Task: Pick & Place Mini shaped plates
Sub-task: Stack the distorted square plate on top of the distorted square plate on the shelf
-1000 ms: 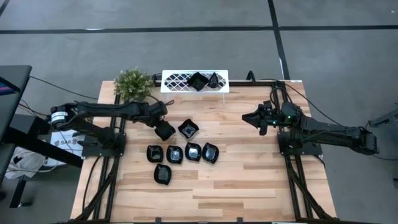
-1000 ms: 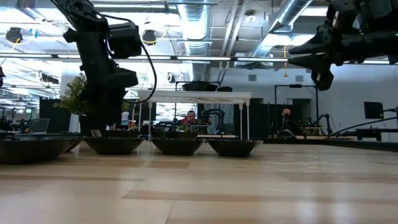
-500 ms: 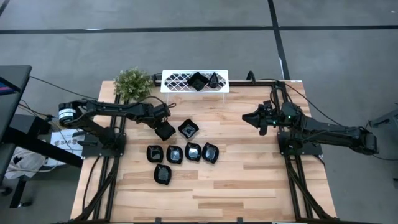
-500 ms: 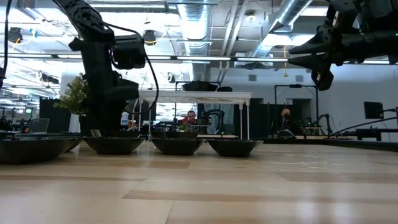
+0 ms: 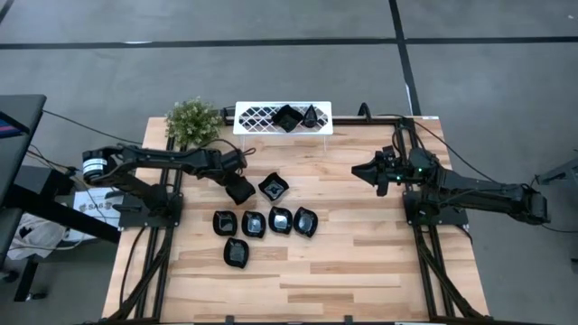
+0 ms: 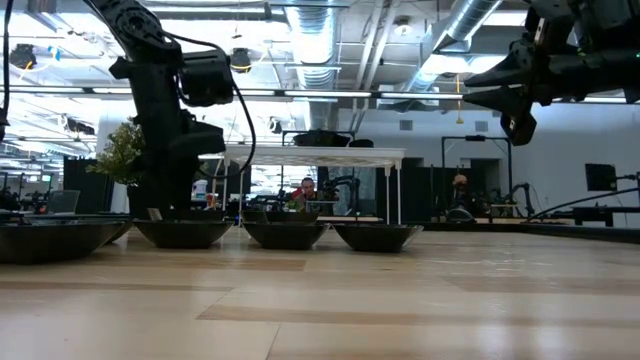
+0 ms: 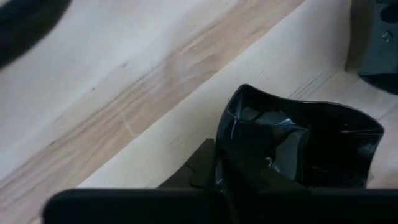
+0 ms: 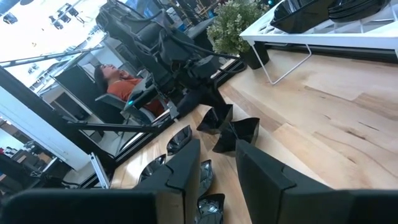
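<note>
Black and glossy, the square wavy-rimmed plate (image 5: 239, 190) sits pinched by its rim between the fingers of my left gripper (image 5: 237, 187), which have closed down on it; my left wrist view shows that rim (image 7: 298, 146) clamped right at my fingertips. It sits on the bench's left half, nearer the back edge, just beside another square plate (image 5: 273, 187). Toward the front edge, four rounded plates (image 5: 267, 221) lie in a row, with a fifth plate (image 5: 237, 253) in front of them. Two more dishes (image 5: 295, 117) rest on the white lattice rack (image 5: 257, 116) along the back edge, beside the green plant (image 5: 192, 122) at the back left corner. My right gripper (image 5: 358, 170) hangs over the right half, fingers (image 8: 186, 174) spread apart, holding nothing.
</note>
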Tool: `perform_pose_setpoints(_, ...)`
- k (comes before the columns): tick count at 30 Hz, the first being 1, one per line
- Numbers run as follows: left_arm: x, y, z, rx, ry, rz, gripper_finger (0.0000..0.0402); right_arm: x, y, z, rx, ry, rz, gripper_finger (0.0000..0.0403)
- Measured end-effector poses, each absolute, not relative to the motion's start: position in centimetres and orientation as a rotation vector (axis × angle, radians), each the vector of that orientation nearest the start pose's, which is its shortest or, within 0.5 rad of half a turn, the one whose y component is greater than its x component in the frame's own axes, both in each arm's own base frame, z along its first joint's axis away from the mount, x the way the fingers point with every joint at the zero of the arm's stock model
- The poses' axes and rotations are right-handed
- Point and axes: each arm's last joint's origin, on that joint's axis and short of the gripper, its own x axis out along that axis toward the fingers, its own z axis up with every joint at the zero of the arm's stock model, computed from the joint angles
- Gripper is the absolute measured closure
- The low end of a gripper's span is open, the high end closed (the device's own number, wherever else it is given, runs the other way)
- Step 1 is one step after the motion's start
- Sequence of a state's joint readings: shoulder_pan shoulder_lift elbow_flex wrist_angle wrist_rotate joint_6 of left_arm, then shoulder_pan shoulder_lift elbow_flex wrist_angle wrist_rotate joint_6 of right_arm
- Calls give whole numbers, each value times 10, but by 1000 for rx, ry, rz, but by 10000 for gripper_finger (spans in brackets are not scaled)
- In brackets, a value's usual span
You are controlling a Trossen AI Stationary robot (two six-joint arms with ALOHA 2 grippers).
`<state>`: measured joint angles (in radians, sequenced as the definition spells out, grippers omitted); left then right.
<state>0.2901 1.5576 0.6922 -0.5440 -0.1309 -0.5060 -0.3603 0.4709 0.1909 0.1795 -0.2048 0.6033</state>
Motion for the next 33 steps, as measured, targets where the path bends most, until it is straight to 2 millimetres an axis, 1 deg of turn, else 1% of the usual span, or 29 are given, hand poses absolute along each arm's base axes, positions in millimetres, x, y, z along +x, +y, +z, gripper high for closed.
perform_pose_setpoints(2, 226, 71, 126, -524, 1291, 701, 393, 126, -41, 204, 630, 47, -181, 305)
perform_pose_setpoints(6, 225, 71, 130, -509, 1282, 689, 391, 126, -41, 204, 630, 47, -181, 305)
perform_pose_setpoints(10, 220, 70, 144, -499, 1249, 670, 395, 126, -41, 204, 631, 46, -181, 305)
perform_pose_setpoints(14, 209, 66, 173, -524, 1141, 635, 394, 126, -41, 204, 646, 45, -182, 305)
perform_pose_setpoints(17, 201, 61, 199, -586, 1007, 581, 396, 126, -41, 204, 648, 44, -182, 305)
perform_pose_setpoints(21, 196, 60, 237, -650, 784, 564, 396, 126, -41, 204, 648, 43, -185, 305)
perform_pose_setpoints(25, 202, 62, 274, -639, 521, 513, 397, 126, -41, 204, 648, 43, -185, 305)
perform_pose_setpoints(28, 212, 70, 295, -627, 381, 499, 397, 126, -41, 204, 648, 43, -185, 305)
perform_pose_setpoints(30, 221, 79, 304, -611, 341, 512, 397, 126, -41, 204, 648, 43, -185, 305)
perform_pose_setpoints(33, 237, 98, 310, -590, 348, 555, 397, 126, -41, 204, 648, 43, -185, 305)
